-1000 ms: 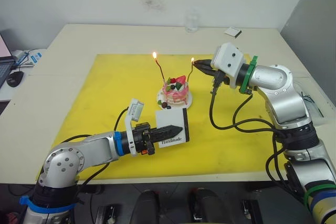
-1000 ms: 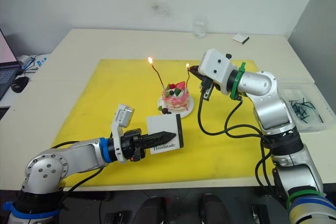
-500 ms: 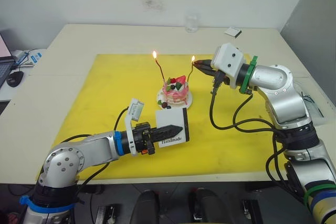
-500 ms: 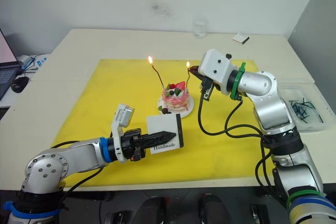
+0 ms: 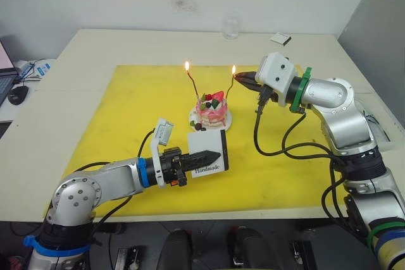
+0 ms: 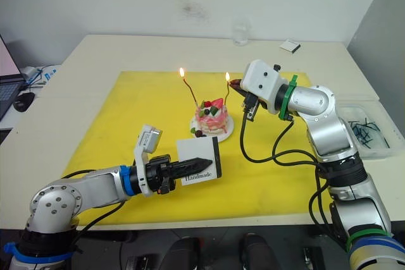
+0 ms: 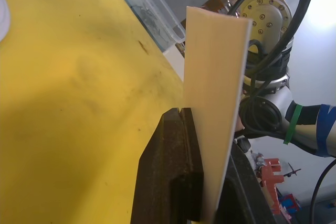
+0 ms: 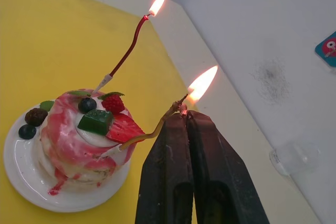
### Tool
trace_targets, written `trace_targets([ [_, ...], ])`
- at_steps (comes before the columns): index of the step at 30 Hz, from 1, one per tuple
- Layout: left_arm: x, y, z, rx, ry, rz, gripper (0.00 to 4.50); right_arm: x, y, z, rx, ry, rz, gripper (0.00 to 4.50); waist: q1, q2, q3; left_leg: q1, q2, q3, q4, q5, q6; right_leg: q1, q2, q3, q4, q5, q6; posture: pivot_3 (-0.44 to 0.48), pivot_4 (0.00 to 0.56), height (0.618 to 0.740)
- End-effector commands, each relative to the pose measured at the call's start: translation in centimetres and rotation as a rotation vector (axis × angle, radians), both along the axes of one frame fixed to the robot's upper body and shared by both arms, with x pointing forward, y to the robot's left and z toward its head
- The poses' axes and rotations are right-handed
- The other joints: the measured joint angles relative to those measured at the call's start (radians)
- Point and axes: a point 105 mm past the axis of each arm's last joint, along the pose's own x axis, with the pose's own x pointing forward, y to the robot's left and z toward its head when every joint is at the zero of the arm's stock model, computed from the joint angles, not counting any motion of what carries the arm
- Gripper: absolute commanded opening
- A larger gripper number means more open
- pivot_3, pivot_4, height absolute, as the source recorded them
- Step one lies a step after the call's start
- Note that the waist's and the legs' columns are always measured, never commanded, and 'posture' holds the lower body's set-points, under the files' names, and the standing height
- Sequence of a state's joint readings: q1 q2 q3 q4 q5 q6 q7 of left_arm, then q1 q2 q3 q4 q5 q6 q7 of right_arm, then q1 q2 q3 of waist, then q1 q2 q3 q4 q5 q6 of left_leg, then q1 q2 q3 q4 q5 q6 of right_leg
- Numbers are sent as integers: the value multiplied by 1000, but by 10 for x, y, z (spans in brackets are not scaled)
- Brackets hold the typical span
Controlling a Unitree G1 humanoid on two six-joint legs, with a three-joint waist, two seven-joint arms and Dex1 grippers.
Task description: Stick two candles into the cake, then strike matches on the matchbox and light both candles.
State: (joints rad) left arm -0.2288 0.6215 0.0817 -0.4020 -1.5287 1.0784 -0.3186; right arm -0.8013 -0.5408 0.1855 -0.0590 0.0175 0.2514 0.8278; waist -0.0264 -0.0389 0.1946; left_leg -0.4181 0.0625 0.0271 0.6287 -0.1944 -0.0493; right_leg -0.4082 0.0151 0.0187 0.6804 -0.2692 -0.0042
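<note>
Matchbox [image 5: 207, 153] clamped upright between left gripper [image 5: 212, 155] fingers, right gripper [image 8: 185, 121] fingers pressed together at the second lit candle's [image 8: 157, 127] flaming tip, possibly pinching a match, cake [image 5: 211, 109] just beside.

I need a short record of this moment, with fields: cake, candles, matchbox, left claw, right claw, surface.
cake: pink cake on a white plate, upright
candles: two in the cake; left candle lit, right candle has a flame at its tip
matchbox: white "Handmade" matchbox, held on edge
left claw: left claw shut on the matchbox
right claw: right claw shut, tips at the right candle's flame
surface: yellow mat on a pale table
</note>
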Motion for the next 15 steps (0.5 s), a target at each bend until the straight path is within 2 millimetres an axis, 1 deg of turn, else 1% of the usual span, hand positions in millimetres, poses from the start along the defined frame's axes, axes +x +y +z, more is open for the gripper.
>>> trace_targets([
  [1,-4,-3,13,-23,-54,-20,0,-2,-3,10,1,-47,-1,29,0,0,0,0,0,0,0,0,0,0,0,0,0,0,0,0,150,740],
  [15,-6,-4,14,-27,-56,-28,0,0,-10,8,-3,-47,-29,29,0,0,0,0,0,0,0,0,0,0,0,0,0,0,0,0,150,740],
])
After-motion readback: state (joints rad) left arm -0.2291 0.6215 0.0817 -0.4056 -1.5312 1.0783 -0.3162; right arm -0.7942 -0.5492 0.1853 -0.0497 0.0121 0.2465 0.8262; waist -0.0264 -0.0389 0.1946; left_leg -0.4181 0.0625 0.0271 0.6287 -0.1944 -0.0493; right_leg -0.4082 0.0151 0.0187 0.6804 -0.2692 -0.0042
